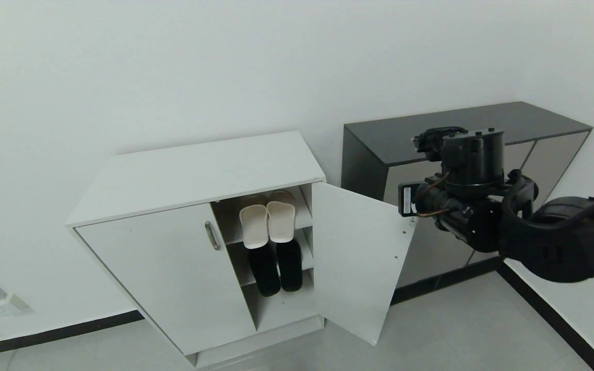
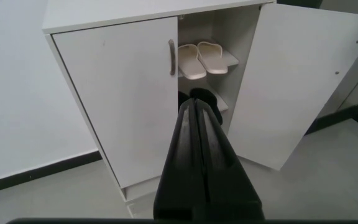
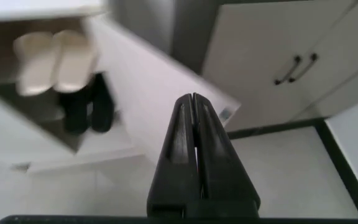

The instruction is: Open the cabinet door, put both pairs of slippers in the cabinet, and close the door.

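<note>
The white cabinet (image 1: 199, 170) stands against the wall with its left door (image 1: 173, 278) closed and its right door (image 1: 359, 257) swung open. Inside, the white slippers (image 1: 267, 221) lie on the upper shelf and the black slippers (image 1: 276, 268) on the shelf below. My right gripper (image 1: 409, 202) is at the open door's free edge, whether touching I cannot tell; its fingers are shut and hold nothing (image 3: 191, 98). The left gripper (image 2: 194, 102) is shut and empty, in front of the cabinet opening, with the white slippers (image 2: 205, 57) beyond it.
A dark cabinet with light grey fronts (image 1: 462, 129) stands just right of the open door, behind my right arm. A wall socket (image 1: 11, 305) and cable sit low at the far left. Bare grey floor (image 1: 457, 330) lies in front of both cabinets.
</note>
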